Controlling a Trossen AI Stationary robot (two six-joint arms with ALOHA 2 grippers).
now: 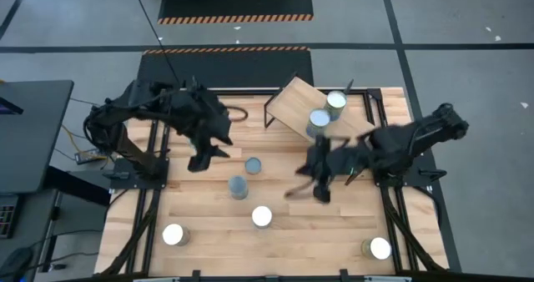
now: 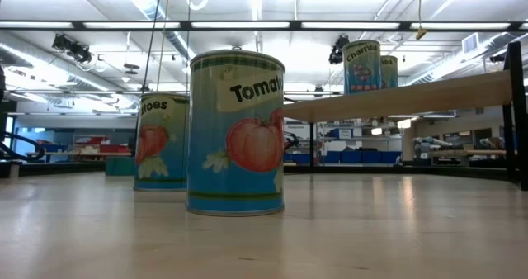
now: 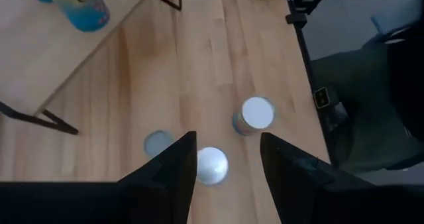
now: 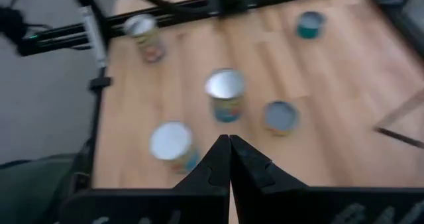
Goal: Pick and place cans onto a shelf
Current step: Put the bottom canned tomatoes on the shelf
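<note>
Low view alone reads tomato can (image 2: 235, 132) labels; both arms absent there; left gripper (image 3: 226, 161) part-open, empty; right gripper (image 4: 230, 159) closed, empty

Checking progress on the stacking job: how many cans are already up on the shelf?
2. Both stand side by side on the shelf at the table's far right: one can near its back edge, the other just in front. The right arm may hide more.

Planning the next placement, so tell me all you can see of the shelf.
The shelf is a light-wood rectangular board on a thin black metal frame, standing skewed at the table's far edge, near the right arm. Two cans stand upright about midway along it; the low view shows one labelled Cherries. The rest of the board is bare. No gripper touches it.
</note>
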